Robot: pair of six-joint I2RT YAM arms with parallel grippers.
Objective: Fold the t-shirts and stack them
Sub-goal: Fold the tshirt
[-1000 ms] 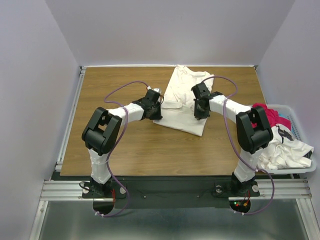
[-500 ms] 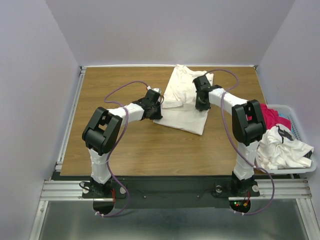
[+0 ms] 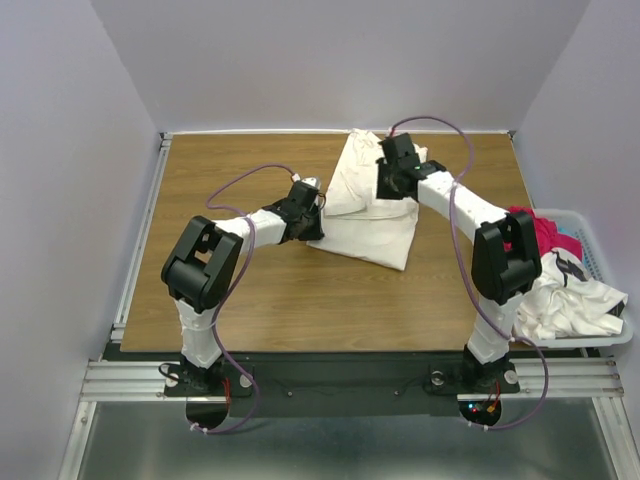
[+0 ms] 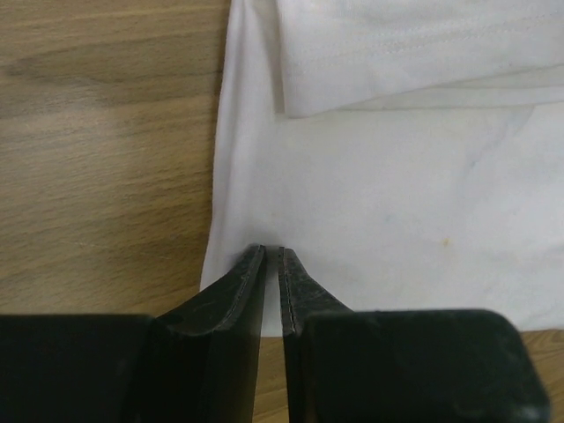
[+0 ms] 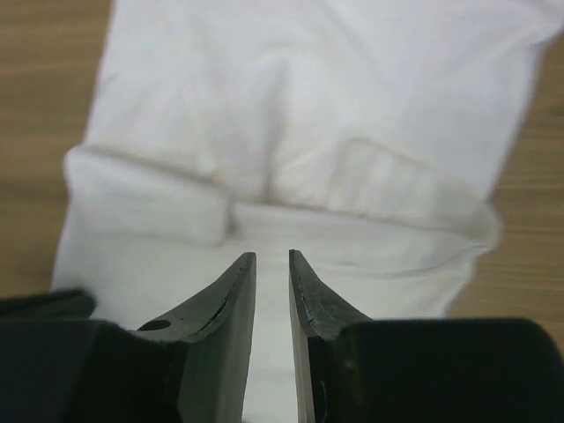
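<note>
While the magenta tee (image 3: 535, 228) and marked white tee (image 3: 575, 295) lie heaped in the basket (image 3: 583, 216) at near right, the off-white tee (image 3: 372, 225) lies on the table (image 3: 240, 290), far centre. At its left edge the left gripper (image 4: 271, 251) has its jaws at a slit, and I cannot tell if they hold cloth. Farther, the right gripper (image 5: 269, 256) hangs above it, jaws slightly parted and empty.

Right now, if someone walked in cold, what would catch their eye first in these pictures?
An off-white t-shirt, partly folded, lies at the far middle of the wooden table, with the left gripper at its left edge and the right gripper over its middle. At the table's right edge, a white slatted basket overflows with a magenta-red t-shirt and a white t-shirt with dark markings.
</note>
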